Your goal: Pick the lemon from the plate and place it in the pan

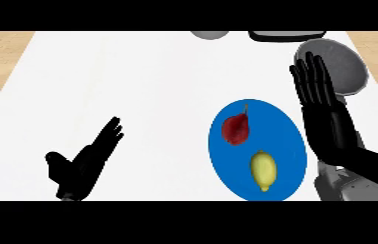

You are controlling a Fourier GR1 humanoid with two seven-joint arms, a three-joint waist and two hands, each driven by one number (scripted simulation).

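The right hand has its fingers straight and spread, holding nothing, their tips lying over the near rim of the grey pan. Just to the left of that hand sits the blue plate on the white bench. The lemon lies on the plate's near part, level with the wrist, a dark red fruit beyond it. Well off to the left, the left hand rests open, fingers up, empty.
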